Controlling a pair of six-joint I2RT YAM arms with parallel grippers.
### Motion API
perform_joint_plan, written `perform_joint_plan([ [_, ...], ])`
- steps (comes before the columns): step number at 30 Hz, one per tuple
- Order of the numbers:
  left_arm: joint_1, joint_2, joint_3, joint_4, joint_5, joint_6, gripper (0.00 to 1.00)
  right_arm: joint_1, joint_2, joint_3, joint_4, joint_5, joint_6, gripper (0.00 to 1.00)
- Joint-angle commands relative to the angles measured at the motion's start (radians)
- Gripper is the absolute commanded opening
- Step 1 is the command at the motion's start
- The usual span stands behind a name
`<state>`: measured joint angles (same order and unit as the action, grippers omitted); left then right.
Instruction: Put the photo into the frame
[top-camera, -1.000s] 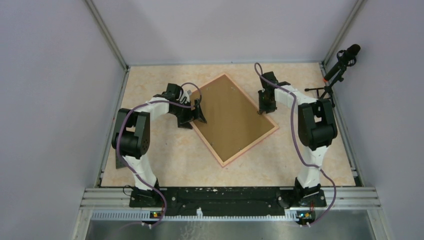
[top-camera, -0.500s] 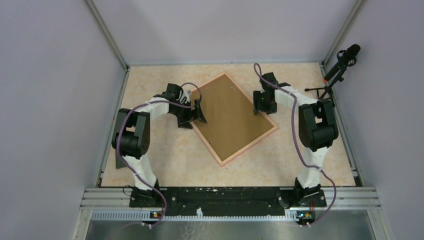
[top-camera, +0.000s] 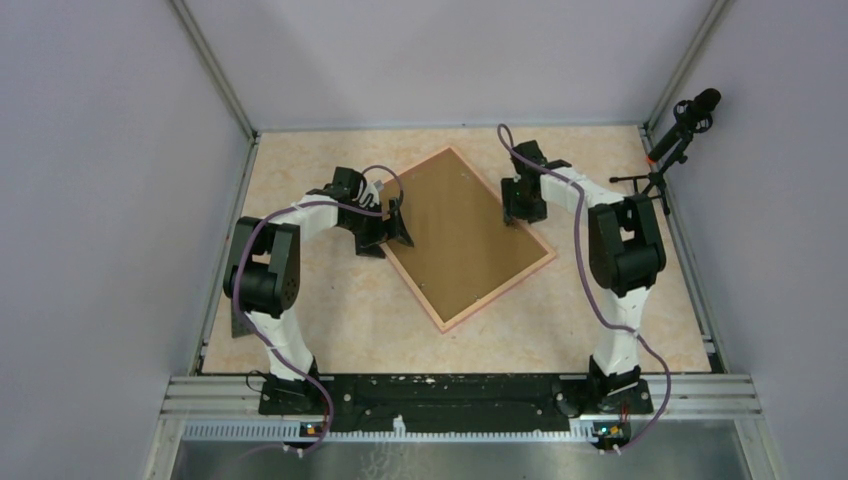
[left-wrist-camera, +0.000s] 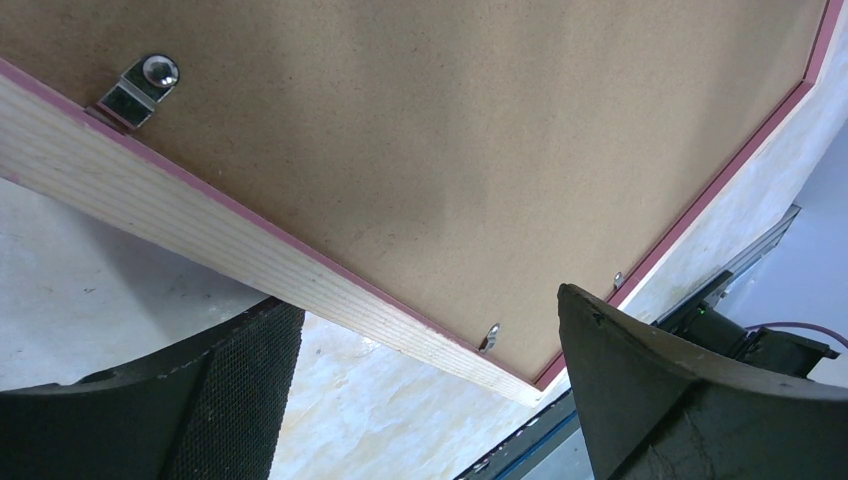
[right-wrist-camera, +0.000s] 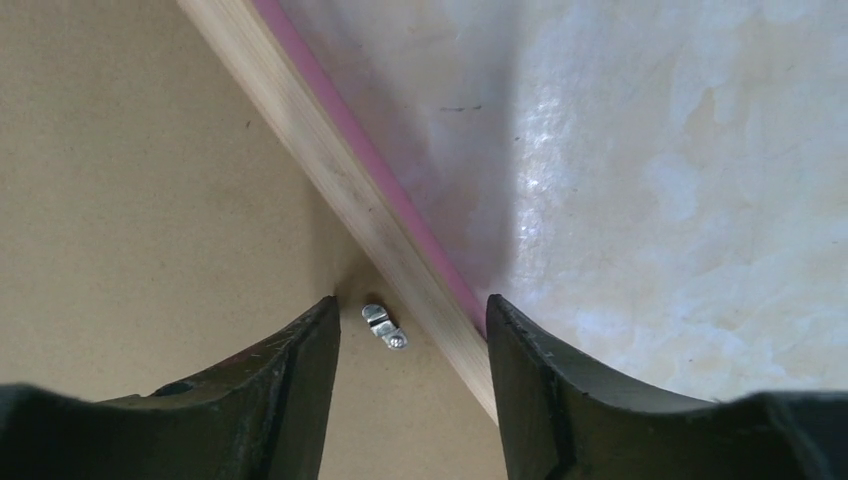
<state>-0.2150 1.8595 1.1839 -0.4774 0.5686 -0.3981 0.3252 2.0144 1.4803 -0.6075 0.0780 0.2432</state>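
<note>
The pinkish-tan frame (top-camera: 500, 292) lies face down and turned at an angle on the table, with the brown backing board (top-camera: 462, 232) set in it. The photo is hidden. My left gripper (top-camera: 400, 225) is open at the frame's left edge; in the left wrist view the wooden edge (left-wrist-camera: 250, 250) runs between its fingers. My right gripper (top-camera: 520, 212) is open over the frame's right edge (right-wrist-camera: 330, 170), its jaws on either side of a small metal clip (right-wrist-camera: 384, 327) on the backing board (right-wrist-camera: 130, 200).
Metal clips (left-wrist-camera: 140, 85) sit along the frame's inner edge. A microphone on a stand (top-camera: 680, 125) stands at the back right corner. Grey walls close in the table on three sides, and a metal rail (top-camera: 460, 395) runs along the front.
My right gripper has moved a little left along the frame's right edge. The left gripper and the frame have stayed put.
</note>
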Motion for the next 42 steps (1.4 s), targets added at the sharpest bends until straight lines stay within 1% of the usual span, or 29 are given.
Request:
perform_joint_plan([
  [1, -0.007, -0.017, -0.005, 0.053, 0.034, 0.002, 0.99, 0.011, 0.028, 0.025, -0.02, 0.044, -0.011, 0.52],
  [5, -0.007, -0.013, -0.003, 0.054, 0.037, 0.001, 0.99, 0.012, 0.011, -0.008, -0.013, 0.053, -0.018, 0.46],
  [10, -0.007, -0.012, -0.005, 0.056, 0.037, -0.002, 0.99, 0.011, -0.014, -0.038, -0.006, 0.064, -0.014, 0.34],
  [13, -0.007, -0.011, -0.005, 0.057, 0.035, -0.001, 0.99, 0.008, -0.027, -0.051, 0.008, 0.062, 0.018, 0.29],
  [19, -0.009, -0.015, -0.005, 0.054, 0.033, 0.002, 0.99, -0.005, -0.026, -0.042, 0.009, 0.039, 0.062, 0.11],
  [21, -0.007, -0.015, -0.004, 0.055, 0.032, 0.002, 0.99, -0.006, -0.026, -0.034, 0.005, 0.041, 0.073, 0.02],
  [22, -0.008, -0.015, -0.004, 0.054, 0.031, 0.002, 0.99, -0.006, -0.026, -0.028, 0.0, 0.039, 0.077, 0.0],
  [28, -0.007, -0.024, -0.006, 0.055, 0.023, 0.005, 0.99, -0.007, -0.06, -0.009, -0.014, 0.026, 0.088, 0.0],
  [29, -0.007, -0.025, -0.007, 0.055, 0.022, 0.005, 0.99, -0.008, -0.067, -0.006, -0.01, 0.014, 0.082, 0.07],
  [31, -0.008, -0.026, -0.006, 0.054, 0.024, 0.005, 0.99, -0.008, -0.073, 0.006, -0.012, -0.002, 0.071, 0.32],
  [32, -0.007, -0.026, -0.006, 0.056, 0.026, 0.005, 0.99, -0.008, -0.073, 0.012, -0.015, -0.001, 0.067, 0.4],
  [33, -0.007, -0.026, -0.007, 0.056, 0.029, 0.005, 0.99, -0.007, -0.069, 0.016, -0.017, -0.002, 0.062, 0.44],
  [35, -0.007, -0.028, -0.007, 0.056, 0.03, 0.004, 0.99, -0.007, -0.059, 0.02, -0.022, 0.003, 0.058, 0.47],
  [40, -0.007, -0.033, -0.008, 0.056, 0.028, 0.007, 0.99, -0.008, -0.05, -0.007, -0.028, 0.013, 0.058, 0.47],
  [41, -0.007, -0.033, -0.008, 0.056, 0.03, 0.006, 0.99, -0.008, -0.054, -0.018, -0.025, 0.017, 0.057, 0.44],
  [42, -0.007, -0.032, -0.008, 0.056, 0.03, 0.006, 0.99, -0.008, -0.059, -0.03, -0.022, 0.024, 0.056, 0.36],
])
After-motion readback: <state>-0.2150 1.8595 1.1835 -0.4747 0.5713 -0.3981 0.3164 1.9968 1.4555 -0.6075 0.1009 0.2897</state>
